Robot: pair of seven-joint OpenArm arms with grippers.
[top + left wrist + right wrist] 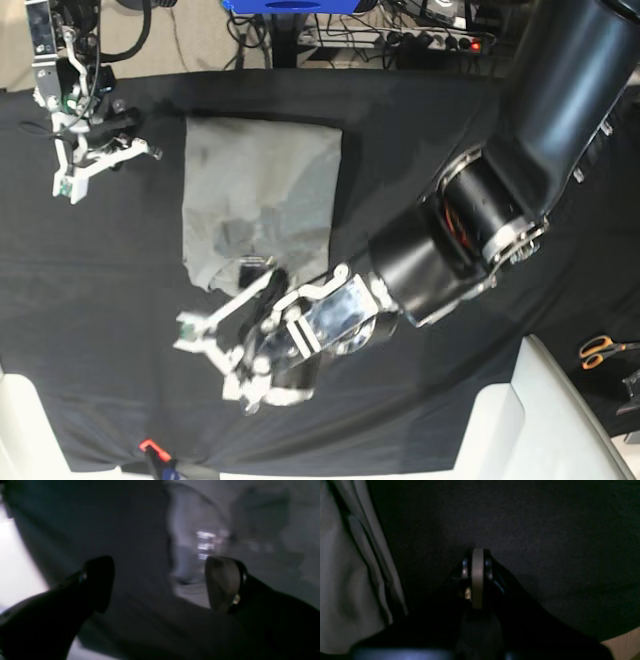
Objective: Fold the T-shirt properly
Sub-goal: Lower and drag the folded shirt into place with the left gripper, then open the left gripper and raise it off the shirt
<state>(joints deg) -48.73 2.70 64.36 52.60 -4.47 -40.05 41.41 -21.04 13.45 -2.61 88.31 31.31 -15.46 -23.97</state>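
Note:
The grey T-shirt lies folded into a tall rectangle on the black table cloth. My left gripper is open just off the shirt's lower edge. In the left wrist view the open gripper has nothing between its fingers, and blurred grey shirt cloth with small white marks lies behind it. My right gripper is at the far left, apart from the shirt. In the right wrist view it is shut and empty over black cloth, with the shirt's edge to its left.
Orange-handled scissors lie at the right edge. White surfaces border the table at the near right and near left. A small red object sits at the front edge. Cables and a power strip lie behind the table.

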